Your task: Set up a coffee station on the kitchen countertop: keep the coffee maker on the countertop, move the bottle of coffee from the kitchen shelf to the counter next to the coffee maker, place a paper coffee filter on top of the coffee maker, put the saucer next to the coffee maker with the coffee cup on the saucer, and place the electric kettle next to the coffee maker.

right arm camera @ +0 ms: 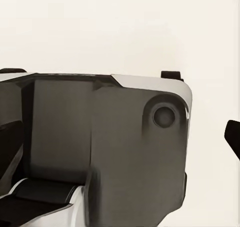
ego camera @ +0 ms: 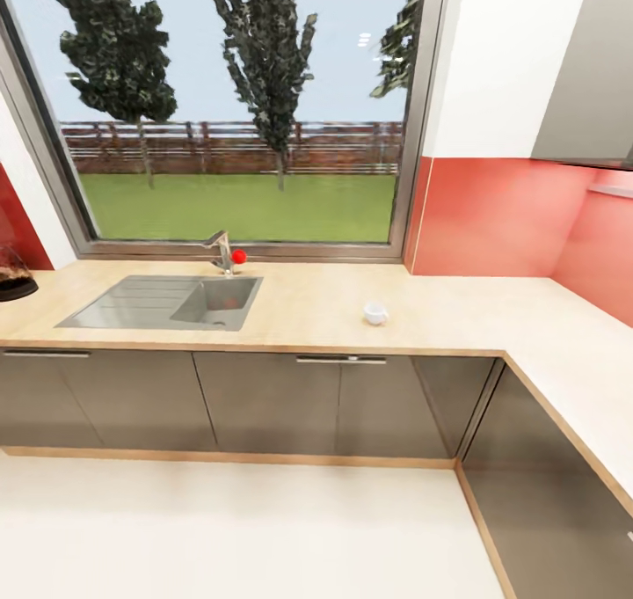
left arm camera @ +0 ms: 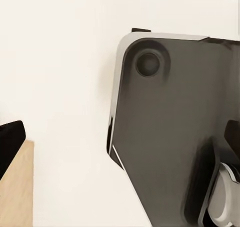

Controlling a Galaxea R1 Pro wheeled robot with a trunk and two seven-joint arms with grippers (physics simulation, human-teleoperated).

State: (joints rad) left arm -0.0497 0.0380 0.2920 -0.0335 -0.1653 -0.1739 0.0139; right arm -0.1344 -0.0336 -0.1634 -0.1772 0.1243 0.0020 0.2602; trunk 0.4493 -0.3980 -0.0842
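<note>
The countertop (ego camera: 299, 317) is a long light beige worktop over grey cabinet fronts, turning a corner at the right. A small white coffee cup (ego camera: 375, 313) stands on it, right of the sink. At the far left edge a dark glass vessel on a black base (ego camera: 15, 278) is cut off by the picture; I cannot tell whether it is the kettle or the coffee maker's carafe. In the left wrist view one black fingertip (left arm camera: 11, 142) shows over pale floor. In the right wrist view another black fingertip (right arm camera: 233, 137) shows. Neither holds anything that I can see.
A steel sink (ego camera: 167, 302) with a tap (ego camera: 223, 252) and a red knob lies under a big window. Red splashback and a grey wall cabinet (ego camera: 589, 80) are at the right. My dark base (left arm camera: 170, 127) stands on pale floor (ego camera: 237, 529) before the cabinets.
</note>
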